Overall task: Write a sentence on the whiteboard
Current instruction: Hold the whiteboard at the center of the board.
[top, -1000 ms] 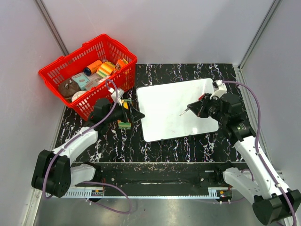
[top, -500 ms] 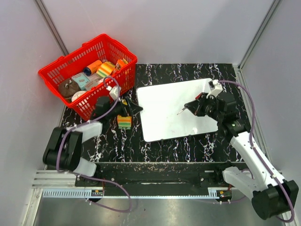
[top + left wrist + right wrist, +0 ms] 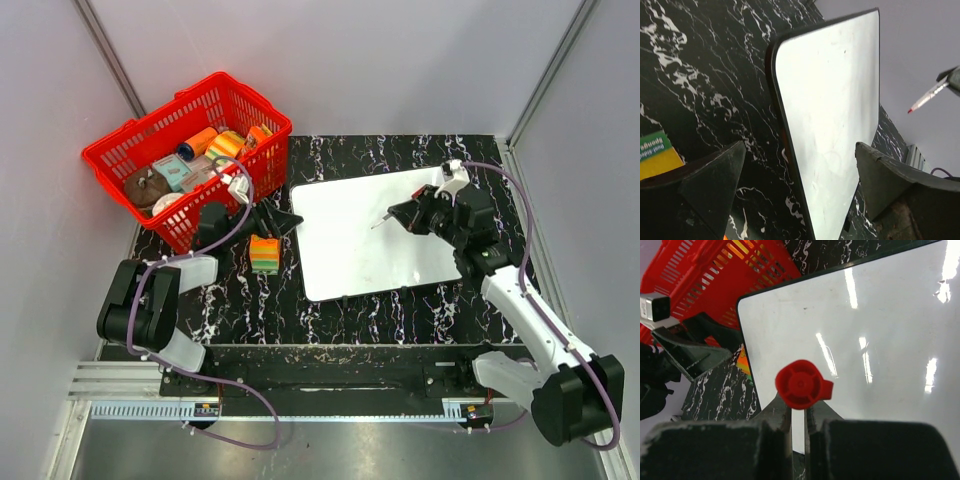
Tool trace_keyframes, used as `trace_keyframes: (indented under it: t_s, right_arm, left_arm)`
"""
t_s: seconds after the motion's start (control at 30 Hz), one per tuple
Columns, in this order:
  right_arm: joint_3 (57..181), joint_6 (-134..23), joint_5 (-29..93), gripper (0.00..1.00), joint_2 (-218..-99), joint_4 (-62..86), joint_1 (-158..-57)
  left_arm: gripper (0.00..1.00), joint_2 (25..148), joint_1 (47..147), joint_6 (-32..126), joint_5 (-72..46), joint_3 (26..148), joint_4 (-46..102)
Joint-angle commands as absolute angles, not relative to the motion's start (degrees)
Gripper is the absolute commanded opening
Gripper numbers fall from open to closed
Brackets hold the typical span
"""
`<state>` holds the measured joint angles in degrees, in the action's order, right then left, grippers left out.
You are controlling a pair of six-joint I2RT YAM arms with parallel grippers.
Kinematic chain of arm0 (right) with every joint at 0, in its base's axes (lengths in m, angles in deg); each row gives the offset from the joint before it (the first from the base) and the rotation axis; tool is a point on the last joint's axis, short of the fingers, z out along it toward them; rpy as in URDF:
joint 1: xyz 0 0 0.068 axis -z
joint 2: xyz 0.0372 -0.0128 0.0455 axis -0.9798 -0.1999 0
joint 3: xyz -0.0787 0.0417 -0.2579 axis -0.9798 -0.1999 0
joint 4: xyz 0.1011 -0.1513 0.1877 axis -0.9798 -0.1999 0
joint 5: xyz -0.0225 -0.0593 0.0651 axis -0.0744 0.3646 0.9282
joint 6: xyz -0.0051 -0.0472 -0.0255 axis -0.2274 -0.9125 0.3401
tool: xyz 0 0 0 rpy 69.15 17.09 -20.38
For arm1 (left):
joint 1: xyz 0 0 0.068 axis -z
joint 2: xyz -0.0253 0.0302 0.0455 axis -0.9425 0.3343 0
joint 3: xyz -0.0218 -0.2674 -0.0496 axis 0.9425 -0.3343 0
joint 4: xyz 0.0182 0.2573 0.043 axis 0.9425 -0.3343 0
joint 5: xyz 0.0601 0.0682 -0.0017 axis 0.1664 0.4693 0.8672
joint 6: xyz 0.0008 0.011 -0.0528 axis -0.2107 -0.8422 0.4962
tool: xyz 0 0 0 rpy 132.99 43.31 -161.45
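whiteboard [image 3: 365,235] — lies flat on the black marbled table [image 3: 400,300], centre-right, its far left corner near the red basket [image 3: 120,160] of sundries; face plain white with glare streaks. right gripper [image 3: 412,215] — jaws pinched narrow on a slim white pen [image 3: 388,215] with a red cap at the back end, slanted over the board's far right part, with the red tip lifted clear of the surface. left gripper [image 3: 275,220] — jaws spread wide, holding nothing, raised beside the board's left edge, with a striped orange-green-yellow block [image 3: 264,253] on the table just on its near side.
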<state>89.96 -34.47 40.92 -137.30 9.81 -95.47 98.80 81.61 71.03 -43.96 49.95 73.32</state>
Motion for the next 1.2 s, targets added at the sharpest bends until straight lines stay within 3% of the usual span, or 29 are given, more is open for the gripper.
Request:
trace_keyframes:
  t_s: [0.0, 0.4, 0.9, 1.17]
  right_arm:
    - [92.6, -31.5, 40.3, 0.0, -139.7, 18.5, -96.5]
    - [101.9, -44.4, 11.3, 0.0, -145.4, 14.6, -116.0]
    - [99.0, -45.3, 10.1, 0.0, -144.2, 17.9, -116.1]
    - [98.9, -45.4, 10.5, 0.0, -143.8, 17.8, -116.1]
  left_arm:
    - [0.96, 96.4, 81.4, 72.0, -44.4, 47.4, 81.2]
    - [0.96, 96.3, 81.2, 72.2, -42.9, 45.6, 82.2]
    - [0.84, 108.9, 81.5, 76.2, -53.4, 54.8, 84.7]
    - [0.57, 111.5, 82.0, 77.4, -56.5, 56.4, 86.8]
